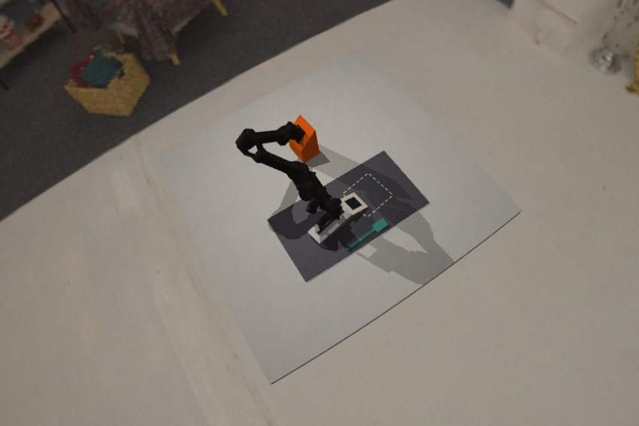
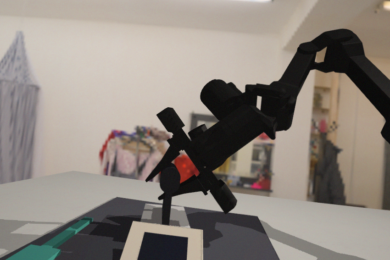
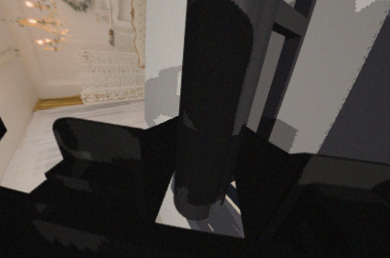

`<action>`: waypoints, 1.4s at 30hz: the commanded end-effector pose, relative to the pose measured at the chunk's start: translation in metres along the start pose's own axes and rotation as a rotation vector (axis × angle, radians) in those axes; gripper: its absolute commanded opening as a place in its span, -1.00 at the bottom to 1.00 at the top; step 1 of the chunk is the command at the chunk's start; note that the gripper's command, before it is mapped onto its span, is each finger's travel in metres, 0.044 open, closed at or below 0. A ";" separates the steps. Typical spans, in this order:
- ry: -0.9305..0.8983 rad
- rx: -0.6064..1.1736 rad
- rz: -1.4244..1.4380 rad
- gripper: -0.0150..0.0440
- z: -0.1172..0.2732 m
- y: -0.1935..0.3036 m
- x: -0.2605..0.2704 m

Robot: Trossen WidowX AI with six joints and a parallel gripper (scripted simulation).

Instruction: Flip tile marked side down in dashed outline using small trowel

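Note:
My gripper (image 1: 321, 224) (image 2: 153, 189) (image 3: 209, 120) is shut on the dark round handle of the trowel (image 1: 316, 235) (image 2: 169, 181) (image 3: 217, 79). Its light grey blade is low over the mat (image 1: 304, 256) (image 2: 236, 220), close to the left side of the tile in the top view; whether it touches the mat or tile cannot be told. The tile (image 1: 353, 203) (image 2: 129, 244) has a cream border and its dark square mark faces up. It lies mostly left of the dashed outline (image 1: 380, 184), near its corner.
A teal flat-headed tool (image 1: 379, 225) (image 2: 33, 252) lies near the mat's front edge, beside the tile. An orange block (image 1: 307, 146) stands behind the mat by the arm's base. The pale table (image 1: 258, 307) extends around the mat.

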State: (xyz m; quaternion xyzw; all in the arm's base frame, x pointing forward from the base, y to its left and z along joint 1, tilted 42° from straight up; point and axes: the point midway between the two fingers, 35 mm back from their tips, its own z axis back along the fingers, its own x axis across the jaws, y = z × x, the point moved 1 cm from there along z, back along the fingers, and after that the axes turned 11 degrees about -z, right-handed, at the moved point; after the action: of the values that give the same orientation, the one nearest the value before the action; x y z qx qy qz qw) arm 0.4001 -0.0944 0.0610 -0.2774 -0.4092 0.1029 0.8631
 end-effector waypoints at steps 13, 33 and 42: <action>-0.025 0.002 -0.007 -0.49 0.017 0.028 0.020; -0.025 0.004 -0.009 -0.49 0.019 0.069 0.014; -0.025 0.004 -0.009 -0.49 0.017 0.076 0.011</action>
State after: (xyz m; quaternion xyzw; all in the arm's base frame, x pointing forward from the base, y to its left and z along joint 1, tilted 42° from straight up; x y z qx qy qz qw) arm 0.3967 -0.0238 0.0334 -0.2736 -0.4156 0.1032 0.8612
